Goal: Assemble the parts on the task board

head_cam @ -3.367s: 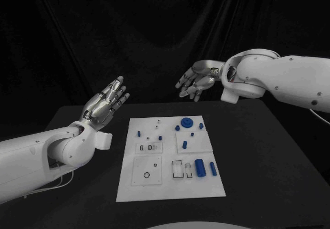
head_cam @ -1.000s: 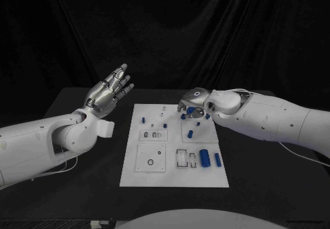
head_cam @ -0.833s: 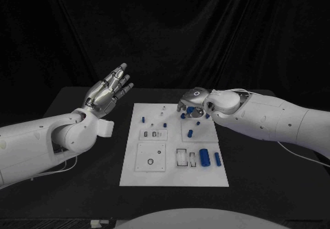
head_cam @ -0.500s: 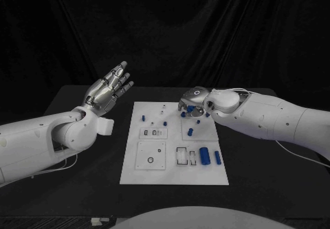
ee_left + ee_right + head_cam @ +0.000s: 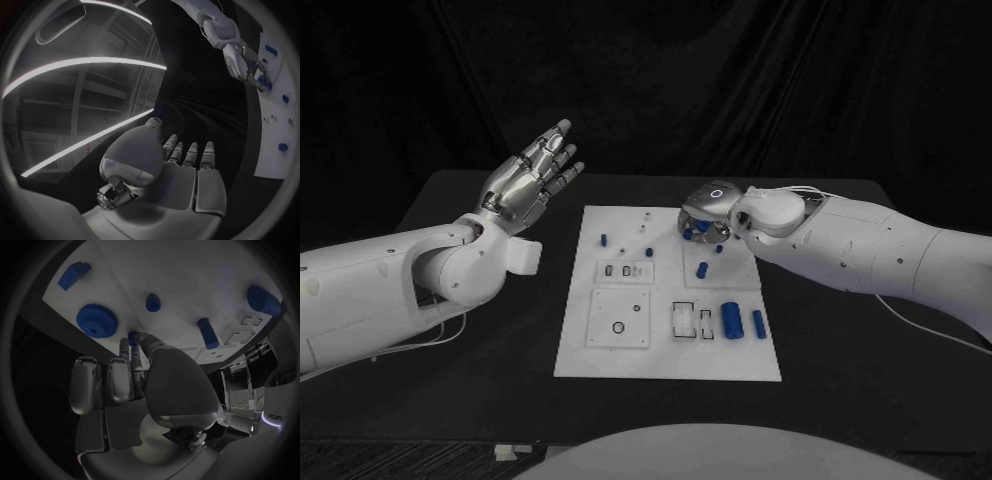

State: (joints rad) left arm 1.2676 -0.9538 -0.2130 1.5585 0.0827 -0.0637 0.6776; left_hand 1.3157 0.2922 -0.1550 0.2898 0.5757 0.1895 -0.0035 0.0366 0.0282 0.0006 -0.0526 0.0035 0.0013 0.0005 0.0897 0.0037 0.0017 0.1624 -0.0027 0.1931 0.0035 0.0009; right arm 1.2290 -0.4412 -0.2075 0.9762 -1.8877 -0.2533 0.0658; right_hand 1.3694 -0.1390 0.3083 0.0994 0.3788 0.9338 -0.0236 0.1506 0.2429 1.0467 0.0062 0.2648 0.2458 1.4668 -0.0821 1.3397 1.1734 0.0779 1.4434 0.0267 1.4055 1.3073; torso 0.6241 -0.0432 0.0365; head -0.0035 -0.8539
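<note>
Nearest us on the task board point(image 5: 668, 365), at about 5 o'clock from its centre, lay the big blue cylinder point(image 5: 734, 321) with a slimmer blue pin point(image 5: 759, 322) just beside it, both loose and untouched. Farther up, around 1 o'clock on the board, our right hand point(image 5: 701, 226) was down over the far-right cluster; in the right wrist view its fingertips point(image 5: 132, 341) were drawn together on a small blue peg point(image 5: 132, 335) right next to the blue gear point(image 5: 97, 319), which looked like a light pinch, other fingers curled loosely. We judged the step to be lifting that peg, so we'd say keep the pinch firm but narrow, pull straight up off the board, and stay off the gear and the blue stud point(image 5: 153, 302) near it. The board looked light; a sideways drag could shift it. At 10 o'clock, well off the board, our left hand point(image 5: 531, 180) was raised, palm flat, fingers straight and apart, holding nothing.
</note>
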